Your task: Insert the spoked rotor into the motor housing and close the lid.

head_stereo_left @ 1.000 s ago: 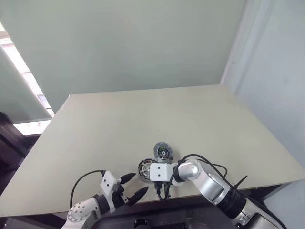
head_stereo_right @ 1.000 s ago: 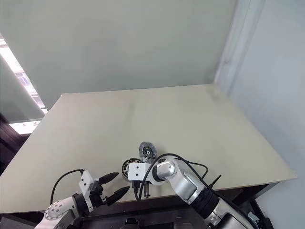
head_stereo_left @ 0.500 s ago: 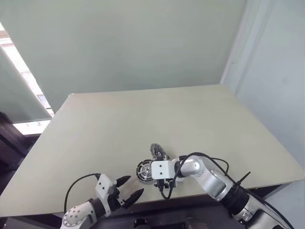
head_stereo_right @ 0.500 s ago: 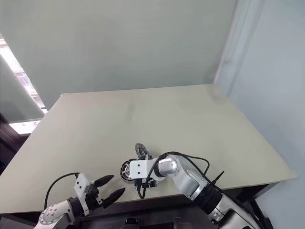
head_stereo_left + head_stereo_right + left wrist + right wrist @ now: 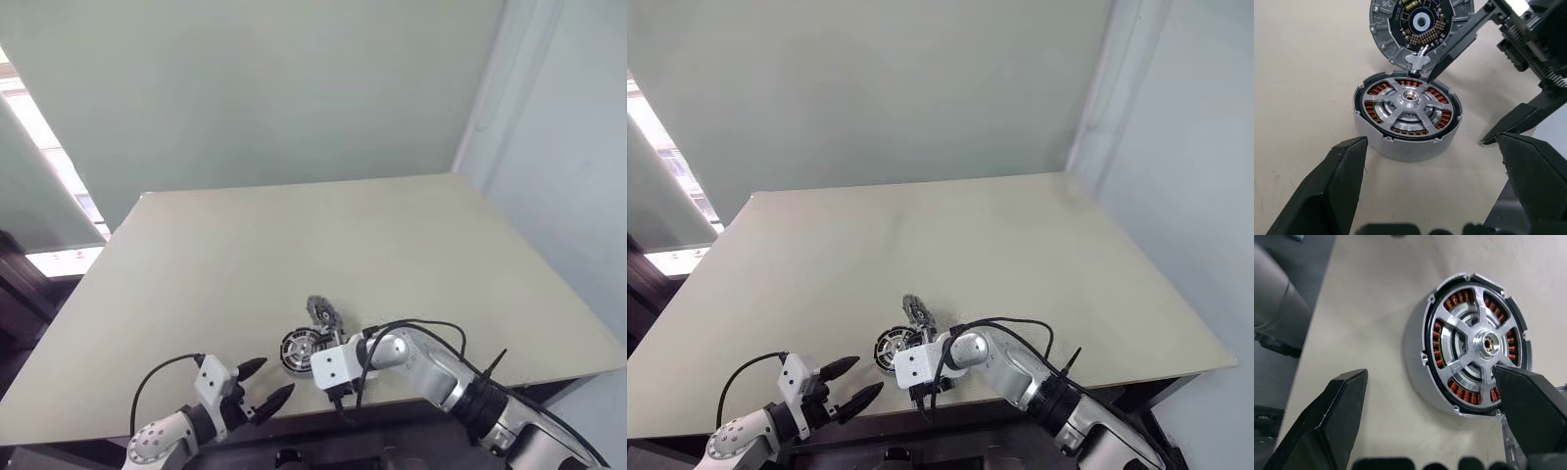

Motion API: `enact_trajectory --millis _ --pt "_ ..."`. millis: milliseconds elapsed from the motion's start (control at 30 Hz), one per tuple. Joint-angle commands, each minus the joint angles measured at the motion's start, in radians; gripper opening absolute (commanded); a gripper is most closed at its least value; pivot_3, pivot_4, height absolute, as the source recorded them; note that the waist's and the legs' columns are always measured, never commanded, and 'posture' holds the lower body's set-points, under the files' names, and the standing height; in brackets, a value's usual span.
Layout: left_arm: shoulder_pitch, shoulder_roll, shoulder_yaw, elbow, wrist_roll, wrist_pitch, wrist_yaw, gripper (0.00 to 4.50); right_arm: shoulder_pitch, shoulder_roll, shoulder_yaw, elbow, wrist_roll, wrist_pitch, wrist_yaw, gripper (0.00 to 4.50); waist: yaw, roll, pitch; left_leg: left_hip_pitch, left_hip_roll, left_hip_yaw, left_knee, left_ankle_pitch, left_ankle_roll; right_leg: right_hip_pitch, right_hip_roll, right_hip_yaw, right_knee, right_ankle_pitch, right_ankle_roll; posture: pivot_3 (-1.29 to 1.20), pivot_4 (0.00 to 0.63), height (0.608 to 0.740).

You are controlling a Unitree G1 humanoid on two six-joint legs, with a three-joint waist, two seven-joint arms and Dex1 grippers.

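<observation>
Rotor seated in the housing, lid propped on edge behind it, both grippers spread wide.

Left gripper [image 5: 263, 382] hovers at the near-left of the table [image 5: 196, 255], its black fingers [image 5: 1327, 191] parted wide and holding nothing, pointing toward the parts. Just right of it, near the table's near edge, the motor housing [image 5: 1405, 142] rests flat, copper windings showing between the arms of the spoked rotor [image 5: 1409, 100] that sits inside it. The lid [image 5: 1418, 27] stands tilted at the housing's far side, its dark inner face showing, with one finger of the right gripper [image 5: 1435, 431] lying against it. That right gripper hangs over the housing with jaws wide and gripping nothing.
</observation>
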Motion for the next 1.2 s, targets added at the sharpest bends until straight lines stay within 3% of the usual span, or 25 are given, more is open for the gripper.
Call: enact_trajectory --millis 33,133,500,733,1033,1200 --pt "-0.015 0.004 0.008 -0.033 -0.002 -0.014 0.003 4.50 -0.022 0.013 -0.014 0.012 -0.014 -0.025 -0.014 4.46 0.000 0.000 0.000 0.000 0.000 0.000 0.000 0.000 0.000 0.000 0.000 0.000 0.000 0.000 0.000 0.00 0.000 0.740" --pt "-0.017 0.003 0.004 -0.035 0.001 -0.015 0.005 4.50 -0.019 0.019 -0.019 0.025 -0.016 -0.014 -0.014 3.85 0.000 0.000 0.000 0.000 0.000 0.000 0.000 0.000 0.000 0.000 0.000 0.000 0.000 0.000 0.000 0.00 0.000 0.740" --pt "-0.020 -0.003 -0.009 -0.034 0.005 -0.020 0.010 4.50 -0.012 0.020 -0.032 0.023 -0.015 -0.002 -0.001 0.12 -0.001 0.000 0.000 0.002 0.001 0.001 0.000 0.000 0.000 0.001 0.001 0.000 0.001 0.000 0.000 0.00 0.000 0.740" --pt "-0.020 -0.006 -0.014 -0.031 0.011 -0.023 0.012 4.50 -0.007 0.040 -0.051 -0.019 0.010 0.051 0.032 0.02 -0.001 -0.001 0.000 0.005 0.001 0.001 0.000 0.000 0.000 0.003 0.001 0.000 0.001 0.000 0.000 0.00 0.000 0.740" --pt "-0.013 -0.008 -0.018 -0.029 0.014 -0.027 0.015 4.50 0.011 0.084 -0.055 -0.181 0.017 0.319 0.100 0.02 0.000 -0.001 0.000 0.001 0.000 0.000 -0.001 0.000 0.000 0.000 0.000 0.000 0.000 0.000 0.000 0.00 0.000 0.740" --pt "-0.014 -0.012 -0.022 -0.026 0.018 -0.029 0.016 4.50 -0.009 0.085 -0.028 -0.208 -0.008 0.369 0.101 0.02 0.000 -0.001 0.000 0.000 0.000 0.000 -0.001 0.000 0.000 -0.001 0.000 0.000 0.000 0.000 0.000 0.00 0.000 0.740"
